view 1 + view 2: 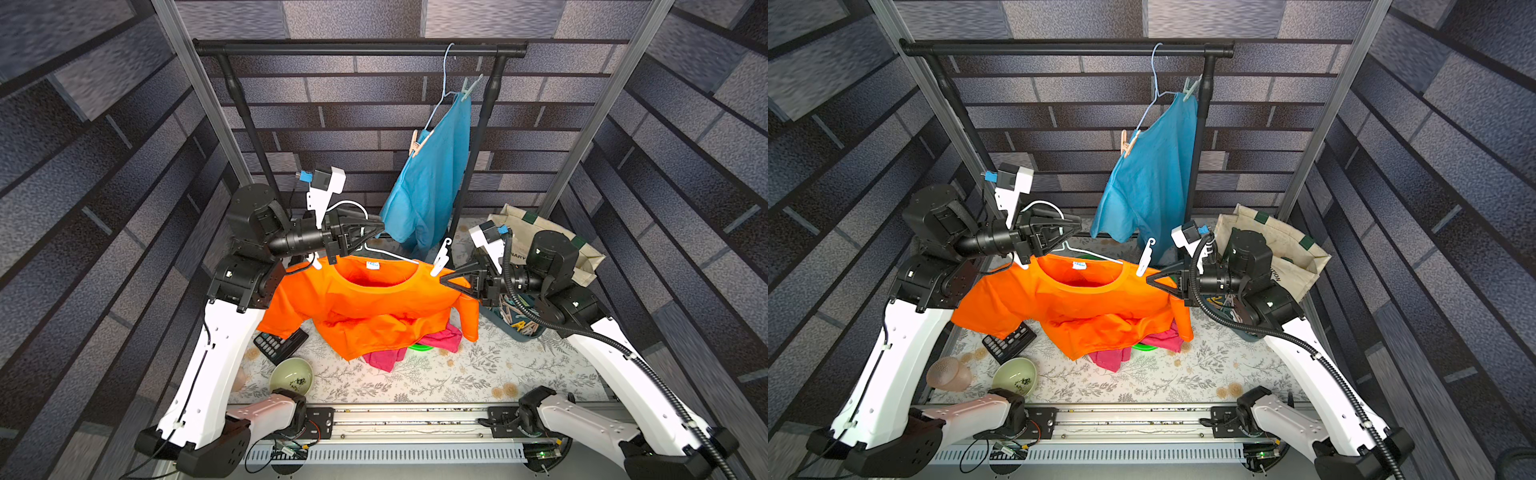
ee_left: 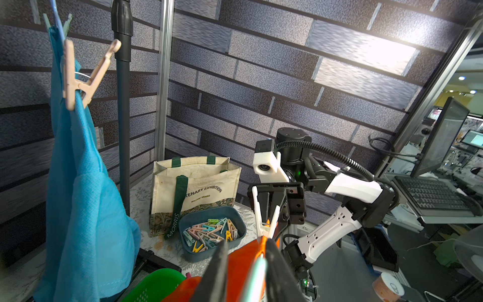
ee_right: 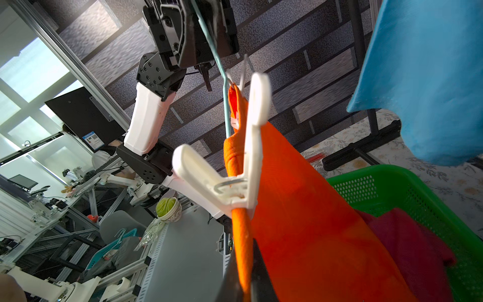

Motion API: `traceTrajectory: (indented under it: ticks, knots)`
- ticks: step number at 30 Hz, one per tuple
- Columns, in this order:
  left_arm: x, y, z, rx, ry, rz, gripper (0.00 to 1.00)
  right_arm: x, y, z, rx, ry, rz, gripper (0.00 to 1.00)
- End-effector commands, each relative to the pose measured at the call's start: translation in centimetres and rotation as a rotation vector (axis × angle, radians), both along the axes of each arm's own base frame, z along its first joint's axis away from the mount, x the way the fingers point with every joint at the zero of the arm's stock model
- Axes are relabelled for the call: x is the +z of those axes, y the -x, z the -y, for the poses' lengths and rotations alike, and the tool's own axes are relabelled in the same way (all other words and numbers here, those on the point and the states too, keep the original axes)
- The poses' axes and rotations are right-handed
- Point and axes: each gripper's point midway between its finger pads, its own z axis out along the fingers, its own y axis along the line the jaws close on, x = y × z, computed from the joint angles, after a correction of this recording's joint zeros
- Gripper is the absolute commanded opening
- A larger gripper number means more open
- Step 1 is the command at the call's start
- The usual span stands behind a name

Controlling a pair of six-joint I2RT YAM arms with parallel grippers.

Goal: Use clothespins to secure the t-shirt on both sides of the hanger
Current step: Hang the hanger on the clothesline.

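An orange t-shirt (image 1: 365, 307) (image 1: 1067, 303) hangs on a thin wire hanger (image 1: 390, 255) (image 3: 226, 115) held up between both arms. One white clothespin (image 1: 440, 259) (image 3: 235, 170) is clipped on the shoulder nearer my right arm. Another white clothespin (image 1: 316, 264) (image 3: 241, 73) sits on the far shoulder. My right gripper (image 1: 444, 279) (image 3: 244, 261) is shut on the t-shirt's shoulder edge just below the near pin. My left gripper (image 1: 380, 228) (image 2: 245, 243) stands open by the hanger's neck, with the wire and orange cloth between its jaws. Several pastel clothespins lie in a dark blue bin (image 2: 188, 251).
A blue t-shirt (image 1: 428, 183) hangs pinned on the black rack (image 1: 357, 49) behind. A tote bag (image 2: 193, 188) stands at the back right. Under the orange shirt sit a green basket (image 3: 392, 188) and pink cloth (image 1: 440, 338). A calculator (image 1: 278, 343) and a bowl (image 1: 291, 376) lie front left.
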Motion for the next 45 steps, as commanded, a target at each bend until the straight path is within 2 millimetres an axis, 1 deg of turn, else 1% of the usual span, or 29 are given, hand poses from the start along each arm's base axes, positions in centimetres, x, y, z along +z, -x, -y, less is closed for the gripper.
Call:
traceTrajectory:
  ticks: [1,3,5,6,7,8,9,10,12,13,15,17,19,21,23,26,31,33,34,38,39,40,41,42,43,45]
  knots:
    - [1.0,-0.1,-0.2,0.041,0.002,0.039,1.00,1.5,0.2,0.6,-0.049,-0.041,0.026,0.00]
    - [0.8,-1.0,-0.4,0.105,-0.006,0.039,1.00,1.8,-0.4,0.9,-0.109,-0.043,0.026,0.00]
    - [0.9,-3.4,-1.5,0.263,-0.003,0.035,1.00,1.7,-1.2,1.1,-0.167,-0.038,0.017,0.00]
    - [1.2,-5.1,-2.7,0.397,0.006,0.031,1.00,1.4,-1.8,1.3,-0.206,-0.025,0.000,0.00]
    - [1.4,-7.0,-4.6,0.559,0.017,0.022,1.00,1.0,-2.2,1.4,-0.237,-0.011,-0.015,0.00]
    - [1.6,-8.3,-6.3,0.688,0.027,0.020,1.00,0.8,-2.5,1.4,-0.252,-0.002,-0.021,0.00]
    - [1.9,-9.6,-8.9,0.861,0.039,0.025,1.00,0.4,-2.7,1.2,-0.262,0.009,-0.034,0.00]
    - [2.0,-10.5,-11.1,0.991,0.047,0.028,1.00,0.1,-2.9,1.0,-0.269,0.019,-0.039,0.00]
    - [2.3,-11.2,-13.9,1.158,0.050,0.050,1.00,-0.4,-2.9,0.3,-0.280,0.044,-0.042,0.00]
    - [2.2,-11.4,-14.7,1.208,0.041,0.057,1.00,-0.5,-2.8,-0.2,-0.279,0.056,-0.031,0.00]
    - [1.7,-11.9,-15.4,1.251,0.007,0.056,1.00,-0.2,-2.5,-0.9,-0.269,0.061,-0.012,0.00]
    - [0.8,-12.5,-15.9,1.290,-0.028,0.032,1.00,0.4,-2.5,-1.6,-0.270,0.057,0.005,0.00]
    - [-0.2,-12.9,-16.6,1.335,-0.050,0.011,1.00,1.2,-2.9,-2.1,-0.293,0.052,0.023,0.00]
    - [-0.6,-12.6,-17.2,1.364,-0.050,0.011,1.00,2.3,-3.5,-2.5,-0.327,0.035,0.038,0.00]
    - [-0.5,-12.2,-17.6,1.376,-0.033,0.024,1.00,3.7,-4.0,-3.3,-0.354,0.015,0.065,0.00]
    - [-0.2,-11.2,-18.9,1.435,-0.005,0.036,1.00,6.2,-4.6,-4.7,-0.407,0.004,0.129,0.00]
    - [0.2,-9.1,-21.4,1.540,0.053,0.058,1.00,10.1,-6.7,-6.9,-0.556,0.026,0.257,0.00]
    - [0.4,-8.4,-21.7,1.543,0.085,0.069,1.00,12.3,-7.9,-7.3,-0.642,0.004,0.276,0.00]
    - [0.3,-8.2,-21.8,1.543,0.090,0.068,1.00,13.1,-8.7,-7.3,-0.685,-0.006,0.275,0.00]
    - [-0.7,-7.7,-22.4,1.568,0.102,0.042,1.00,16.5,-11.9,-7.2,-0.865,-0.057,0.275,0.00]
    - [-1.0,-7.5,-22.5,1.570,0.105,0.036,1.00,17.1,-12.7,-7.4,-0.897,-0.067,0.278,0.00]
    - [-1.2,-7.3,-22.6,1.571,0.109,0.035,1.00,17.3,-13.3,-7.8,-0.917,-0.066,0.277,0.00]
    - [-1.3,-7.1,-22.7,1.571,0.112,0.035,1.00,18.2,-13.9,-7.9,-0.941,-0.082,0.281,0.00]
    - [-1.4,-6.9,-22.7,1.570,0.113,0.034,1.00,18.6,-14.6,-8.2,-0.968,-0.087,0.276,0.00]
    - [-1.4,-6.8,-22.8,1.569,0.112,0.034,1.00,19.5,-14.8,-8.2,-0.988,-0.109,0.277,0.00]
    - [-1.5,-6.5,-22.9,1.564,0.107,0.030,1.00,20.4,-16.0,-8.0,-1.055,-0.135,0.273,0.00]
